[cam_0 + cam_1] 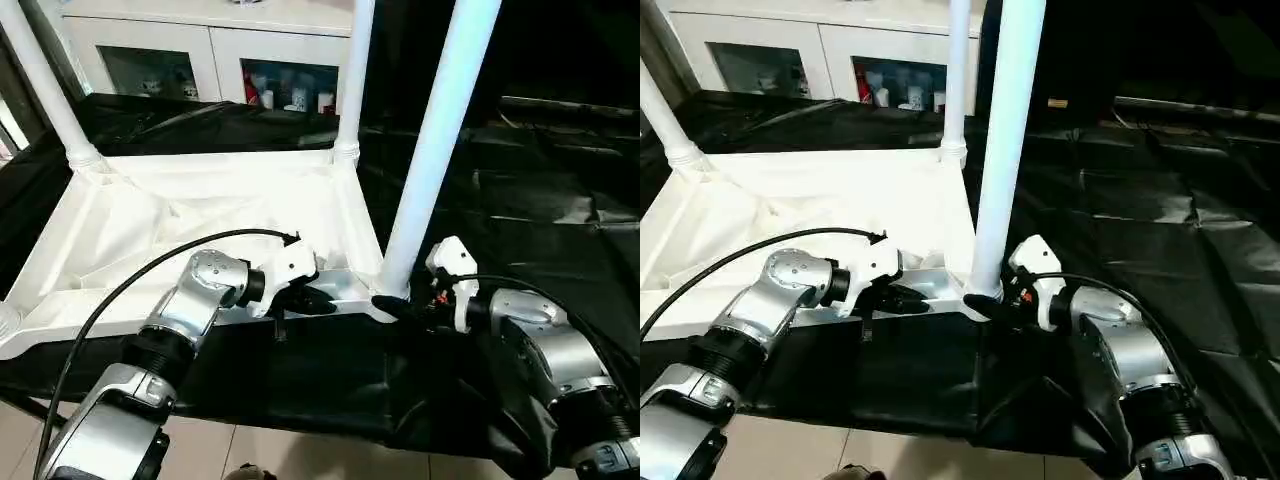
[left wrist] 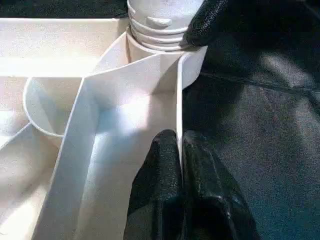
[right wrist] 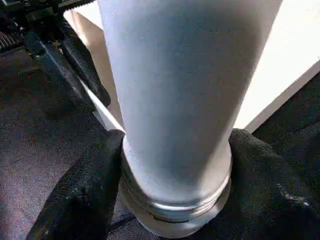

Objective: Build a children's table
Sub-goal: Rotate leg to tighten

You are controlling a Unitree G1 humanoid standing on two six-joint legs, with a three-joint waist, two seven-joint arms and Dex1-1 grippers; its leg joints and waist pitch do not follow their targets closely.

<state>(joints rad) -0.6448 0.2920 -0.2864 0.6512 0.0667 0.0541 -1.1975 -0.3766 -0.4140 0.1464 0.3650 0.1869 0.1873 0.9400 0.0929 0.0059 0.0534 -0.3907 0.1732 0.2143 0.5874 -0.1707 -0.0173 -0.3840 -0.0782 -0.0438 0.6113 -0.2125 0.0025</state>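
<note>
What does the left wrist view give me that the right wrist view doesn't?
Left wrist view alone: the left gripper pinched shut on the tabletop's thin rim, with the ribbed underside beside it. Right wrist view alone: the right gripper with a black finger on each side of the near leg, just above its threaded end. Both share that leg's base at the corner socket, the black cloth, and a glimpse of the other gripper.
</note>
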